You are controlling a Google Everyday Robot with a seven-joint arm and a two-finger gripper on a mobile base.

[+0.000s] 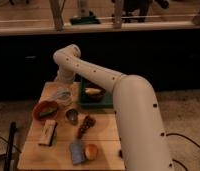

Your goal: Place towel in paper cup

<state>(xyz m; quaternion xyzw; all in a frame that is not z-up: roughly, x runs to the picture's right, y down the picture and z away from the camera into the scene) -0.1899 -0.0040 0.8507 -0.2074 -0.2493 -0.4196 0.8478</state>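
On the tabletop: you've got a light wooden tabletop (105,132) with a bunch of stuff spread over it, dark wall behind and a railing up top.
Arm: your white arm (100,80) comes in big from the lower right, runs up and left, bends at an elbow near the back left corner, then drops down toward the tabletop.
Claw: your claw (64,89) sits well above the back left part of the tabletop, clear of the pale bundle. Honestly can't tell if it's wide, narrow or holding anything, it blends into the arm and the bundle.
Towel and paper cup: there's a whitish, crumpled-looking thing (61,95) right under the claw. Could be the towel, the paper cup, or both together, can't separate them.
Red bowl: a red bowl (45,109) just left-front of that, with something greenish inside.
Green tray: a green tray (107,101) at the back, beside the arm, with a dark bowl (94,93) holding something yellowish.
Middle: a small grey cup (72,116) and a dark brown lumpy item (85,125) right beside it.
Front: a flat packet (48,132) on the left, plus a blue-grey item (77,151) touching an orange round thing (91,150).
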